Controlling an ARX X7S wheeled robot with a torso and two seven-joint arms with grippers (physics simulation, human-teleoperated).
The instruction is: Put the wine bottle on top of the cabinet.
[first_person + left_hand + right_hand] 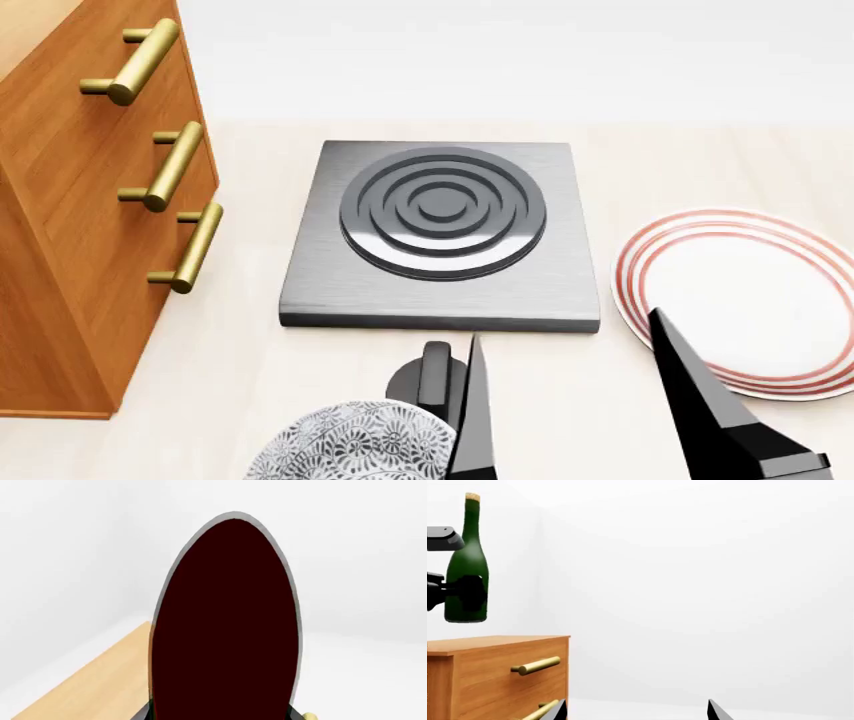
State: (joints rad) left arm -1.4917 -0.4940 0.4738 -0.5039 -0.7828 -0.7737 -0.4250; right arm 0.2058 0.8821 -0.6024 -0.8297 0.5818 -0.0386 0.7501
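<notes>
Holding the wine bottle [467, 565] upright in the air above the cabinet [500, 672], a clear gap showing between the glass base and the wooden top in the right wrist view. Pinched round the lower body by the left gripper [457, 592], dark fingers [470, 594] wrapped on the green glass, cork uppermost. Filling the left wrist view as a dark oval, with a strip of the cabinet's top beside and beneath it. Judged well along: lifted, carried over, roughly above the top near its front edge by the brass handles [537, 666]. Left to do: lowering until the base meets the wood, checking that the whole base sits inside the edge and not hanging over it, then letting go and drawing the arm clear without tipping the tall glass. Idle over the desk [240, 370], the right gripper [587, 410] spread wide and empty, near the stove plate [441, 235], the red-rimmed plate [747, 300] and the patterned bowl [350, 445].
</notes>
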